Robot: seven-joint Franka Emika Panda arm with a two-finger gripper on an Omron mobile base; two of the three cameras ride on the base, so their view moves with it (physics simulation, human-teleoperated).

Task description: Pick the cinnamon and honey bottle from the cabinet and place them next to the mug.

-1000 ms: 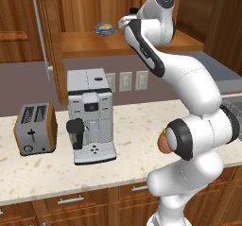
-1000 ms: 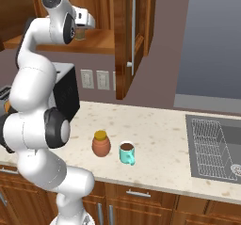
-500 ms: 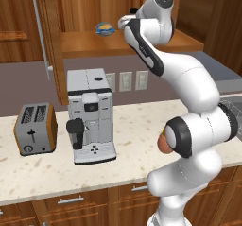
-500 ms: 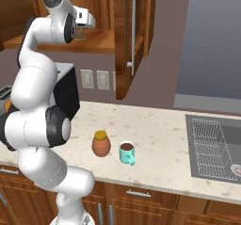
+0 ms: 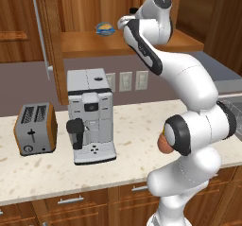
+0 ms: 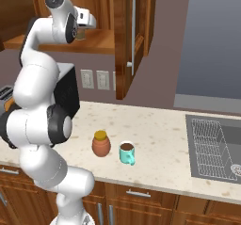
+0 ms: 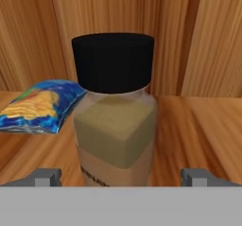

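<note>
The cinnamon (image 7: pixel 116 111), a clear bottle of tan powder with a black cap, stands upright on the cabinet's wooden shelf (image 7: pixel 198 121). My gripper (image 7: pixel 122 177) is open, one fingertip on each side of the bottle's lower part and neither touching it. From the right base view the gripper (image 6: pixel 87 25) is up at the cabinet shelf (image 6: pixel 101 41), with the cinnamon (image 6: pixel 81 33) just at it. On the counter below, the orange honey bottle (image 6: pixel 100 143) stands just left of the teal mug (image 6: pixel 127 152). The honey bottle (image 5: pixel 163 143) peeks out from behind my arm.
A blue-and-yellow bag (image 7: pixel 40 104) lies on the shelf left of the bottle. The open cabinet door with its silver bar handle (image 6: pixel 132 28) hangs right of the hand. A coffee machine (image 5: pixel 90 116) and toaster (image 5: pixel 35 128) stand on the counter; the sink (image 6: pixel 214 146) is at the right.
</note>
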